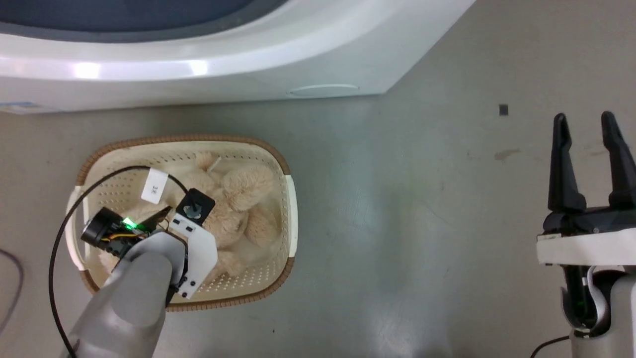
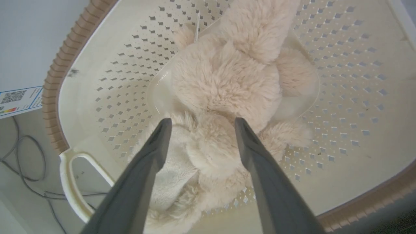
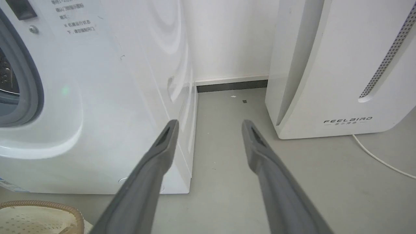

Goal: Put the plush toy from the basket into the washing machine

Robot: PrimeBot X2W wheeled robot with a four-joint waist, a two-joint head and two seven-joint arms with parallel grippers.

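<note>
Zero steps of the transfer are complete. The left pincer [image 2: 201,130] stands spread inside the basket [image 2: 123,65], astride a lobe of the plush toy [image 2: 224,74], pinching nothing. The toy lies left of mid-frame on the basket's bottom. The right pincer [image 1: 585,122], spread and empty, hangs at the head view's right edge above the floor [image 1: 397,223]. The washing machine [image 1: 248,64] runs along the top edge; grasp, lift and loading remain.

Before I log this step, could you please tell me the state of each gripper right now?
Left gripper: open, straddling the plush toy, not gripping it.
Right gripper: open, holding nothing.
</note>
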